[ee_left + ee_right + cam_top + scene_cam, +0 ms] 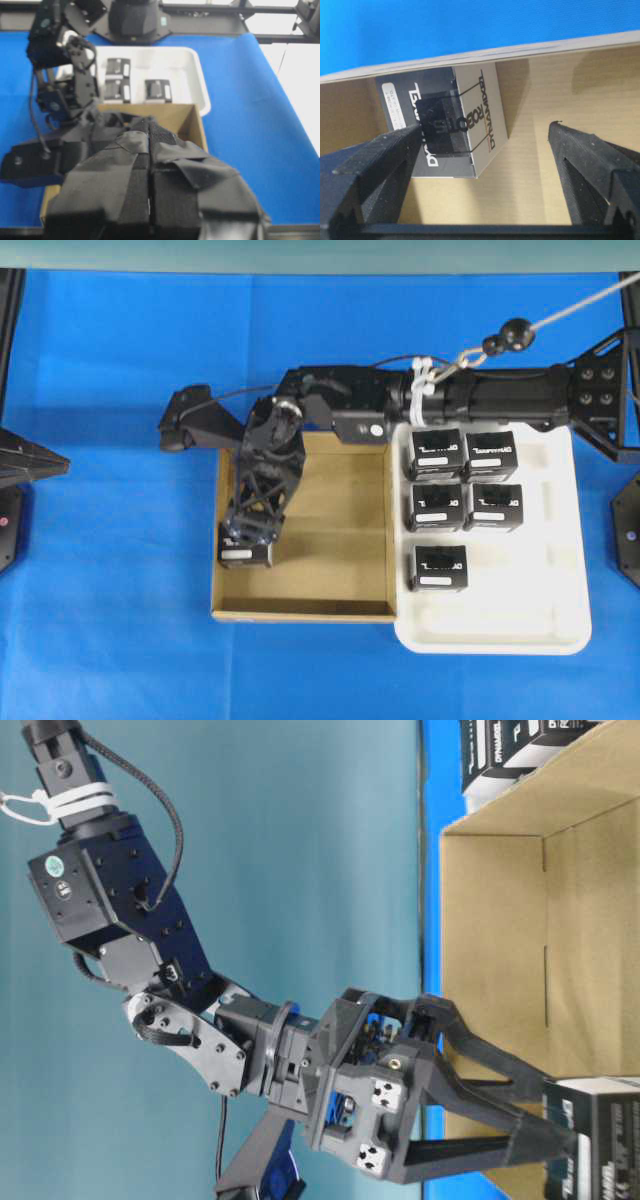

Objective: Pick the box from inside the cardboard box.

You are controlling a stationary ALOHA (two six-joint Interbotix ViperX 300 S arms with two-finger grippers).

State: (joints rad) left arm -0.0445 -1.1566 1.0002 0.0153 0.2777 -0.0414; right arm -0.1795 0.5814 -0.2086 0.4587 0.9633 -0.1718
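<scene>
One black box sits in the cardboard box, against its wall. The right claw hangs over it, spread wide and holding nothing. One finger is right beside the box; the other is well apart.

Bright blue cloth covers the table, a teal wall behind, evenly lit throughout.

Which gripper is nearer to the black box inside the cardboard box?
Right. The right gripper hangs open directly over the box in the cardboard box, jaws spread, one alongside it. The left gripper sits back off the carton's near edge, jaws together.
</scene>
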